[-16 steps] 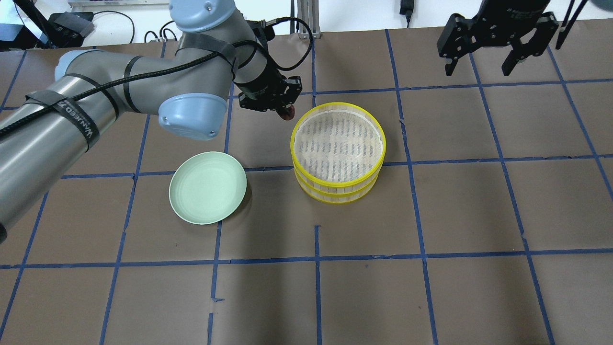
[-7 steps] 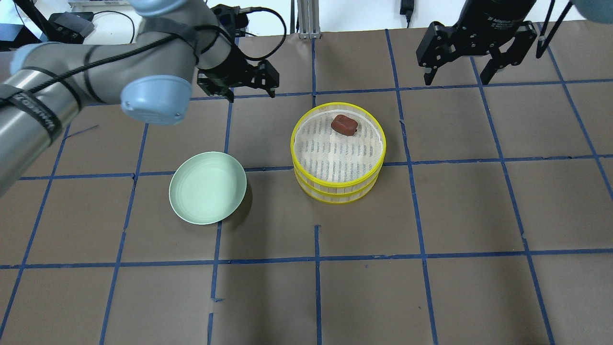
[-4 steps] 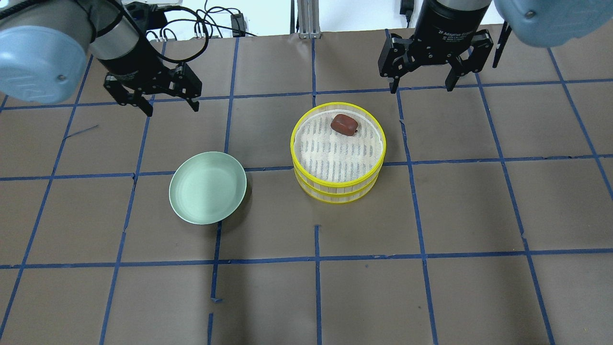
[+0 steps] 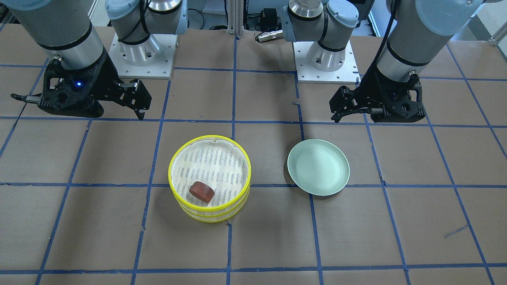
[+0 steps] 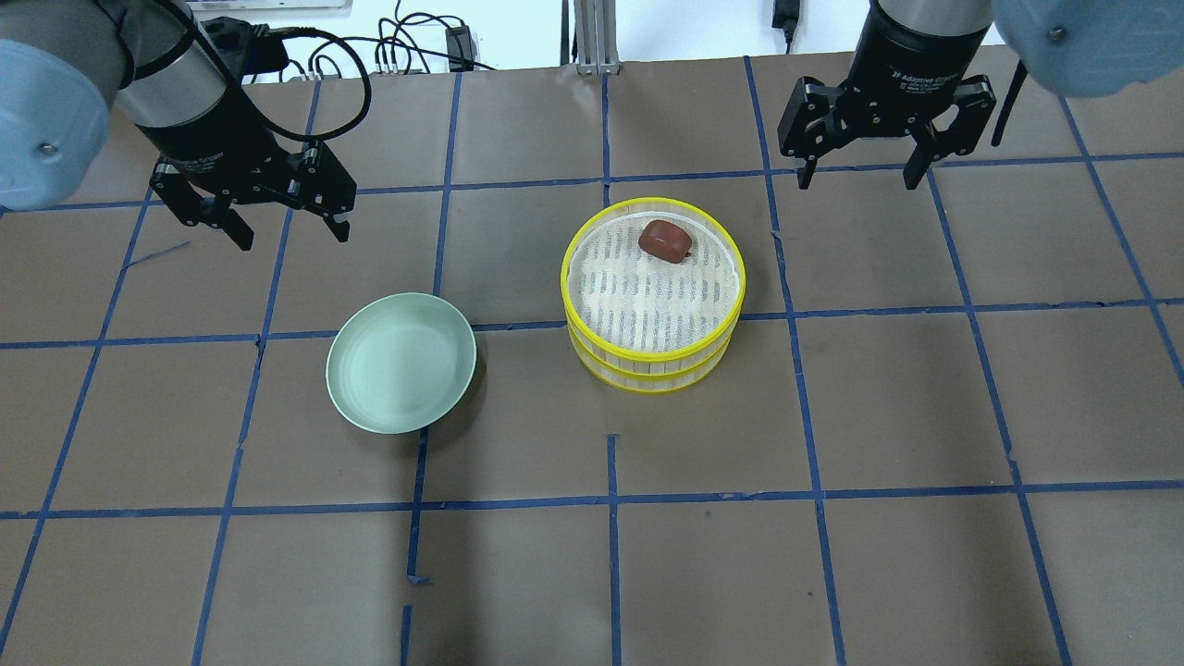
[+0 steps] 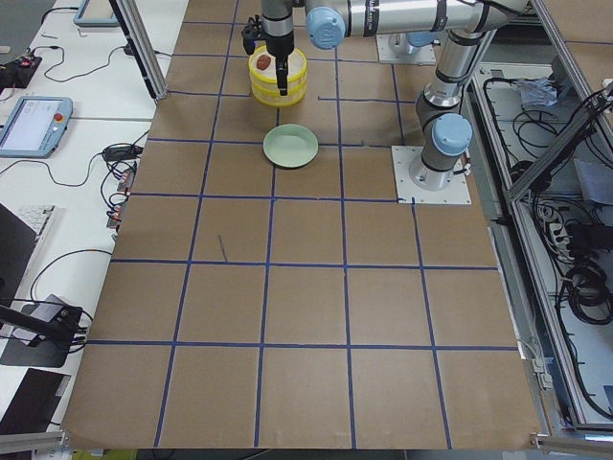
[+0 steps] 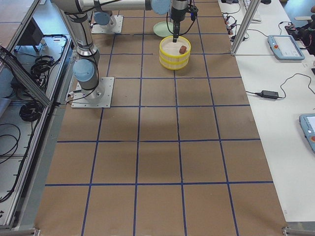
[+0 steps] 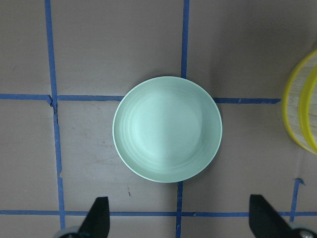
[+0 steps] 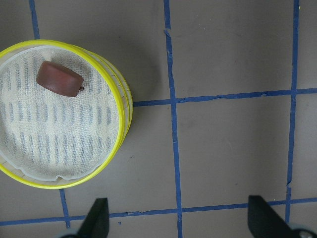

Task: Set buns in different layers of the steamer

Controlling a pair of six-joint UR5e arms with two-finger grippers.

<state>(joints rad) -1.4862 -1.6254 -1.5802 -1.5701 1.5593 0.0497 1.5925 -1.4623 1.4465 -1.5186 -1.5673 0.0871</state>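
Observation:
The steamer [image 5: 647, 353] is two yellow-rimmed trays stacked at the table's middle. It also shows in the front view [image 4: 171, 170] and the right wrist view [image 9: 121, 104]. The reddish-brown bun [image 5: 665, 240] lies on the top tray's mesh cloth near the far rim, also seen in the front view [image 4: 201, 191] and the right wrist view [image 9: 59, 79]. The white bun is hidden. My left gripper [image 5: 294, 236] is open and empty, hovering beyond the bowl. My right gripper [image 5: 857, 180] is open and empty, beyond and right of the steamer.
A pale green bowl [image 5: 400, 375] sits empty left of the steamer, also in the left wrist view [image 8: 167, 130]. Brown paper with blue tape grid covers the table. The arm bases [image 4: 142, 51] stand at the robot side.
The left gripper held the reddish-brown bun beside the steamer, let it go onto the top tray, and drew back to the left. The right gripper swung left, then back right.

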